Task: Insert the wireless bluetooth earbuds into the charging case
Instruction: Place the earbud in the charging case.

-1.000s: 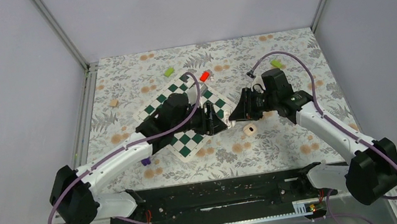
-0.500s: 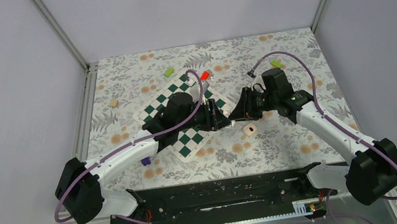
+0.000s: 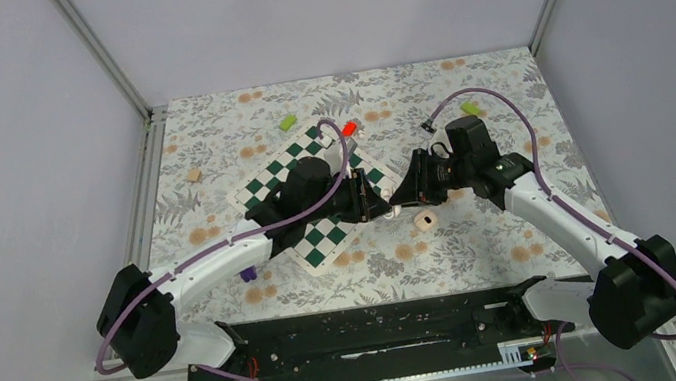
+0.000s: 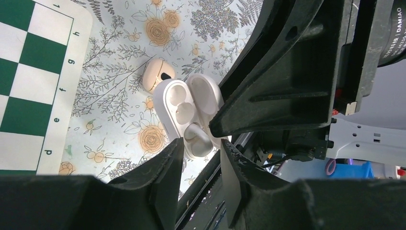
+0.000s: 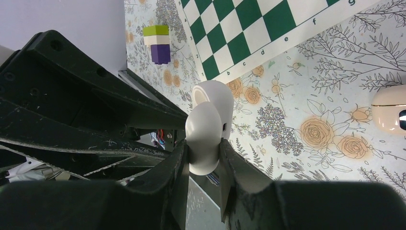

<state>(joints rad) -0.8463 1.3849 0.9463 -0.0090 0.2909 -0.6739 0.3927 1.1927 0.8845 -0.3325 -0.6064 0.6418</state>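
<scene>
Above desk (image 3: 210, 169), off chessboard (image 3: 316, 239) edge: noted open white charging case (image 4: 179, 103) clamped in right claw (image 5: 203, 153). Noted earbud (image 4: 195, 136) at its end well, between fingers (image 4: 165, 167) of left claw (image 4: 201, 151); cannot tell whether pinched or flanked.

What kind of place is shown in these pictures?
Probably a robot test cell in a lab, not a home: plain grey panels on aluminium posts surround the floral table, and the left arm and right arm are bolted to a black rail at its near edge.
</scene>
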